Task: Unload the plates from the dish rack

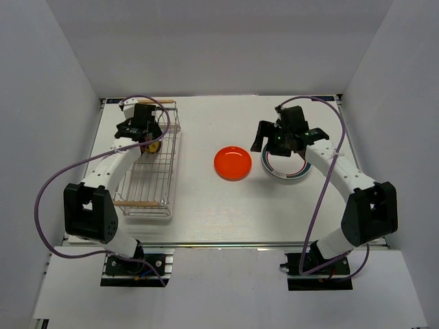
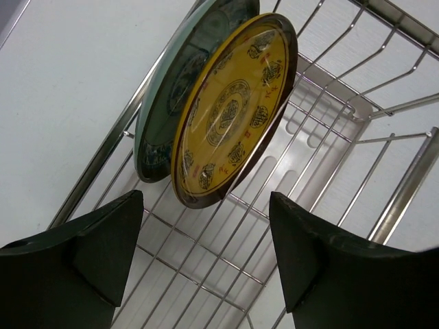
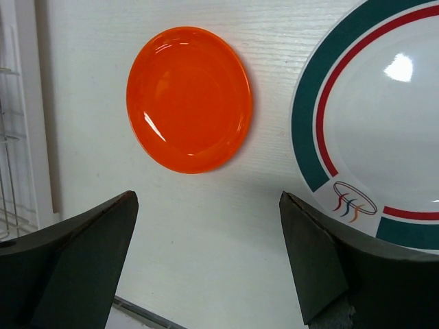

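Chinese characters on the yellow plate, and a squiggle emblem (image 3: 354, 200) on the white plate (image 3: 391, 123)

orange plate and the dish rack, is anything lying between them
Nothing. In the top external view the stretch of table between the orange plate and the dish rack is bare white surface; the right wrist view agrees.

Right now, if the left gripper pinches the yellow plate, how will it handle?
Probably rigid: the yellow plate stands on edge, unbent. Its glossy face suggests a slippery grip. Standing right beside the teal plate, it may nudge that one when lifted.
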Controlling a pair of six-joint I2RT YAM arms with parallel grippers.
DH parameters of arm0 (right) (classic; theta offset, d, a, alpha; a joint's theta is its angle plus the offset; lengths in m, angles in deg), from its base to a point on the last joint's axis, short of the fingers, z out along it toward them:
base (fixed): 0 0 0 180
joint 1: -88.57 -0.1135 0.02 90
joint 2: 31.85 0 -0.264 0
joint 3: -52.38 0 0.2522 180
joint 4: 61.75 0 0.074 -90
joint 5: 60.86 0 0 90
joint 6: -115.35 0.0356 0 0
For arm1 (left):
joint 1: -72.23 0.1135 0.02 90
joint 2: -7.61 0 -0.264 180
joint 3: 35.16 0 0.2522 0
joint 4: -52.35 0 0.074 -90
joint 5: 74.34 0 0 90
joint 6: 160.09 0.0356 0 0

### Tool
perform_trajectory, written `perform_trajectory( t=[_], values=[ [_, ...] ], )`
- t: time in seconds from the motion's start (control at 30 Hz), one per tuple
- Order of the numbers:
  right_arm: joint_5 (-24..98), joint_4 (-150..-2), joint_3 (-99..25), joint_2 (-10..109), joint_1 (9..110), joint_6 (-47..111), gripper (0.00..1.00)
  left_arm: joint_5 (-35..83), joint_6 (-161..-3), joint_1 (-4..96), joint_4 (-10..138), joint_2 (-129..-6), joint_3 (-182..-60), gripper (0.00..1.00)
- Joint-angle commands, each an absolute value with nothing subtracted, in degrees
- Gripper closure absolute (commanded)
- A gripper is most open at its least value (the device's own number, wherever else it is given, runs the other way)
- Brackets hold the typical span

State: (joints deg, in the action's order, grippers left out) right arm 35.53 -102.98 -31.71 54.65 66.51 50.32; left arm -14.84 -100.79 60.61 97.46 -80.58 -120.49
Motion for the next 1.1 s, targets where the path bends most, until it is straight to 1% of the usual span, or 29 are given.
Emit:
perform_trajectory(
  t=[0.0, 0.13, 0.2, 0.37, 0.53, 0.57, 0.67, 0.87, 0.97, 1.0, 1.07],
  values=[
    [32.66, -104.34, -31.17, 52.00, 67.30, 49.17, 0.11, -15.28, -100.68, 61.15, 95.91, -80.55, -120.55, 0.17],
    [31.95, -105.04, -30.99, 51.39, 67.83, 49.08, 0.11, -16.42, -100.77, 61.68, 94.77, -82.04, -119.67, 0.22],
    [31.42, -105.48, -30.47, 50.86, 68.09, 49.26, 0.11, -16.16, -100.59, 61.68, 94.15, -82.65, -119.67, 0.22],
    [30.11, -106.27, -29.94, 49.28, 68.79, 48.99, 0.11, -15.81, -100.86, 62.21, 93.36, -84.06, -119.94, 0.35],
    [29.40, -107.07, -29.06, 48.14, 69.76, 48.82, 0.11, -16.16, -100.94, 62.73, 93.53, -84.42, -119.85, 0.45],
    [29.40, -107.24, -28.89, 47.96, 69.68, 48.90, 0.11, -16.33, -101.29, 62.73, 93.62, -84.33, -119.85, 0.49],
    [27.38, -107.85, -28.44, 47.61, 70.02, 49.08, 0.11, -16.42, -101.29, 62.73, 93.45, -83.72, -119.32, 0.54],
    [26.50, -108.82, -28.62, 46.82, 70.90, 49.08, 0.11, -17.21, -101.21, 62.73, 92.74, -83.62, -118.35, 0.58],
    [26.24, -109.09, -28.62, 45.94, 71.52, 49.08, 0.11, -17.30, -101.38, 63.26, 92.83, -84.41, -118.62, 0.64],
    [26.06, -109.17, -28.53, 45.42, 71.35, 48.99, 0.11, -17.39, -101.47, 63.26, 93.44, -84.59, -118.97, 0.69],
    [25.89, -109.17, -28.27, 44.80, 71.69, 49.08, 0.11, -17.30, -101.56, 63.26, 93.71, -84.59, -119.23, 0.72]
  ],
)
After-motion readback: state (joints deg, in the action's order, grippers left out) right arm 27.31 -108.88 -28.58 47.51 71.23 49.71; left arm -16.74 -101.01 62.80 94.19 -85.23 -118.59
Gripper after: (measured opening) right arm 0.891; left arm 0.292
